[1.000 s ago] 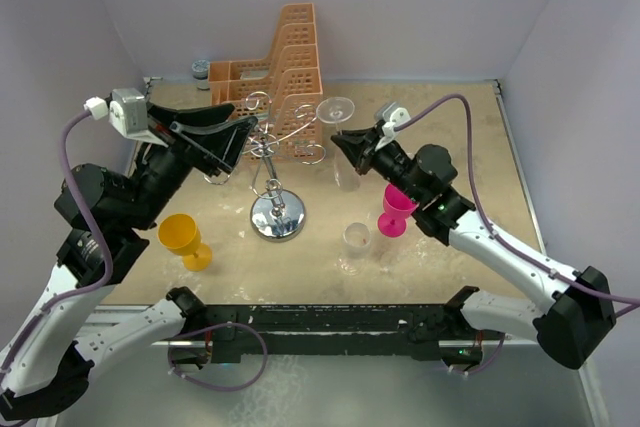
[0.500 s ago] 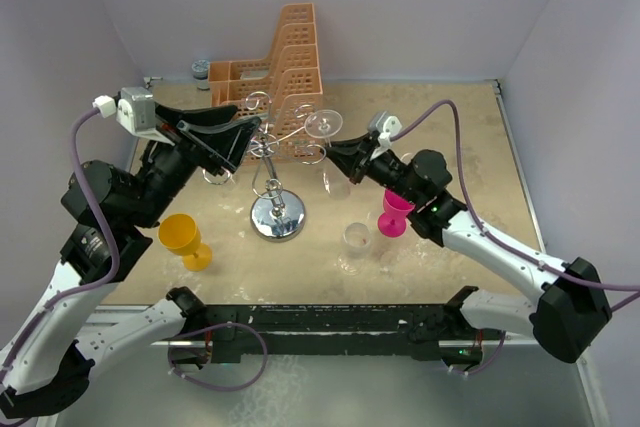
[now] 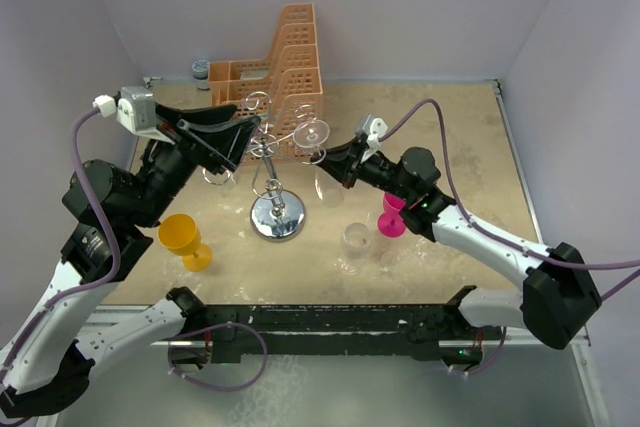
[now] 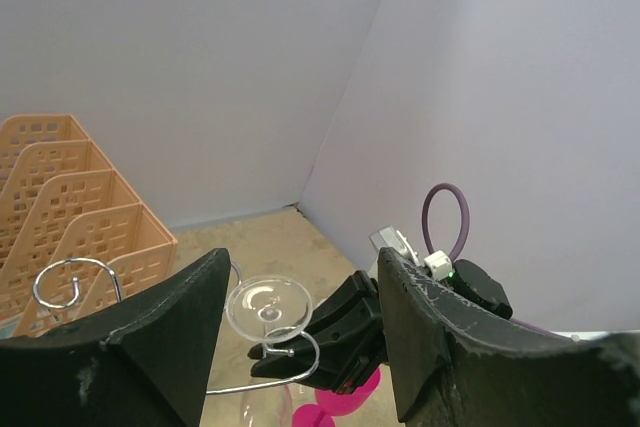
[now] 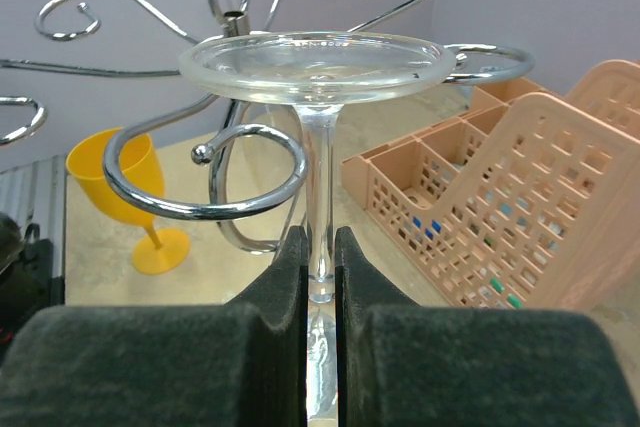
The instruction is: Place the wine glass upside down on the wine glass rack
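On the left, the left gripper (image 3: 228, 137) hangs high with its two fingers spread wide and nothing between them. It points across at the rack and takes no part. Below it a yellow goblet (image 3: 184, 238) stands upright on the table (image 3: 470, 147), well clear of the work.

In the middle is the wine glass rack (image 3: 277, 215), its shiny round base on the table and its scroll arms fanning out from the post. The orange basket (image 3: 285, 57) rises just behind it.

The wine glass (image 3: 314, 134) is upside down in the air at the rack's right side, foot uppermost. The right gripper (image 3: 343, 161) is pinched tight on its stem. From the right wrist camera the stem (image 5: 320, 197) sits just beside the open end of one curled arm (image 5: 190, 210), with the foot riding a little above the wire.

So I judge the hanging step is under way. The next move looks like a small sideways slide to carry the stem into the loop. Then comes a gentle drop until the foot rests on the wire, and only then release.

The neighbouring scrolls crowd close, and a knock could snag the foot. To the right, a clear glass (image 3: 355, 239) and a pink goblet (image 3: 392, 218) stand under the right arm, near enough to be brushed.
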Controlling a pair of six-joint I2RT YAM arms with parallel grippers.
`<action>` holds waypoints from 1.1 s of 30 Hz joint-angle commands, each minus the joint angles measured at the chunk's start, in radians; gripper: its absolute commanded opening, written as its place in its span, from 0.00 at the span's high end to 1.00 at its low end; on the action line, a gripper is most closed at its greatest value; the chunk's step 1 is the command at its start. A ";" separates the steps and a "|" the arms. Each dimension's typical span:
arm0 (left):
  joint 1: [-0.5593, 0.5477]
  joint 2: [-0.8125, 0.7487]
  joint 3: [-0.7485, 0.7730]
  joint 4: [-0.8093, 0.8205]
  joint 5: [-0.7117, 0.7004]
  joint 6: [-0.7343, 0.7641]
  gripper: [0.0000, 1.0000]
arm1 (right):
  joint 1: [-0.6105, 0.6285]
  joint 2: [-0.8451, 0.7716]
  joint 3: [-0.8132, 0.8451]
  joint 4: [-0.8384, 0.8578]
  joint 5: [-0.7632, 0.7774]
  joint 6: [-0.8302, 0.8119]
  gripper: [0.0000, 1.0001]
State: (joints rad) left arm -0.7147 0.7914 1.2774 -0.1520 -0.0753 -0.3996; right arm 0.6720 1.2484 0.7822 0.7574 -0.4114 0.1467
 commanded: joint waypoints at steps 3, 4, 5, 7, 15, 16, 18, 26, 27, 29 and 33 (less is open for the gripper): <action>-0.002 -0.015 0.004 0.014 -0.032 0.030 0.42 | 0.001 0.031 0.062 0.070 -0.133 0.004 1.00; -0.002 -0.020 0.003 0.016 -0.037 0.030 0.42 | 0.001 0.034 0.065 0.068 -0.145 0.004 1.00; -0.003 -0.026 -0.001 0.020 -0.039 0.031 0.42 | 0.000 0.038 0.067 0.068 -0.163 0.004 1.00; -0.003 -0.036 -0.008 0.029 -0.045 0.032 0.42 | 0.002 0.041 0.069 0.071 -0.197 0.006 1.00; -0.003 -0.036 -0.009 0.028 -0.049 0.029 0.42 | 0.004 0.032 0.065 0.086 -0.242 0.014 1.00; -0.003 -0.035 -0.008 0.028 -0.049 0.029 0.42 | 0.004 0.030 0.062 0.089 -0.247 0.015 1.00; -0.003 -0.034 -0.007 0.028 -0.049 0.029 0.42 | 0.004 0.025 0.058 0.096 -0.260 0.017 1.00; -0.003 -0.041 -0.006 0.019 -0.055 0.030 0.42 | 0.004 -0.026 0.007 0.136 -0.227 0.037 1.00; -0.003 -0.042 -0.005 0.017 -0.056 0.030 0.42 | 0.004 -0.033 -0.001 0.144 -0.215 0.043 1.00; -0.002 -0.044 -0.005 0.014 -0.058 0.031 0.42 | 0.003 -0.049 -0.020 0.164 -0.198 0.058 1.00; -0.003 -0.047 -0.004 0.010 -0.061 0.033 0.42 | 0.004 -0.080 -0.063 0.204 -0.150 0.086 1.00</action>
State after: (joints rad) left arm -0.7147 0.7532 1.2694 -0.1532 -0.1242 -0.3977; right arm 0.6739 1.2205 0.7444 0.8413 -0.6239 0.1917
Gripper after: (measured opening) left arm 0.582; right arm 0.061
